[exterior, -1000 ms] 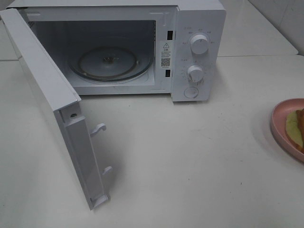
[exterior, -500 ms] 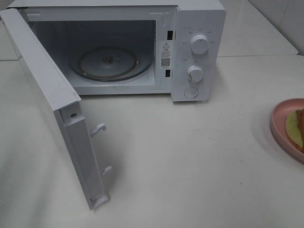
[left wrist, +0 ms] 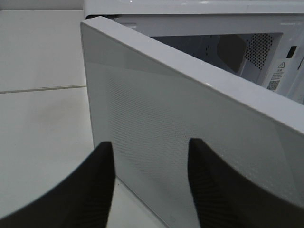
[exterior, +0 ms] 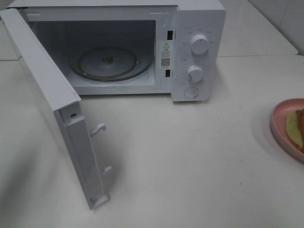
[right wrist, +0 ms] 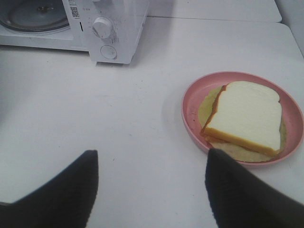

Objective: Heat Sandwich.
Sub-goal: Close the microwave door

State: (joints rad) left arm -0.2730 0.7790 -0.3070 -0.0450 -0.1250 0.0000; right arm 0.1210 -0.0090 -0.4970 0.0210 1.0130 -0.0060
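Note:
The sandwich [right wrist: 247, 116], white bread with an orange-brown crust on a pale yellow-green layer, lies on a pink round plate [right wrist: 190, 111]; only its edge [exterior: 295, 129] shows at the right border of the exterior view. The white microwave [exterior: 197, 52] stands at the back with its door [exterior: 47, 95] swung wide open and the glass turntable [exterior: 110, 62] bare. My right gripper [right wrist: 152, 183] is open and empty, above the table short of the plate. My left gripper [left wrist: 149, 183] is open and empty, close to the door's outer face [left wrist: 156, 142]. Neither gripper shows in the exterior view.
The microwave has two knobs [exterior: 199, 43] and a round button [exterior: 191, 92] on its right panel. Two latch hooks [exterior: 98, 128] stick out of the open door's edge. The white table [exterior: 190, 156] spreads in front of the microwave between door and plate.

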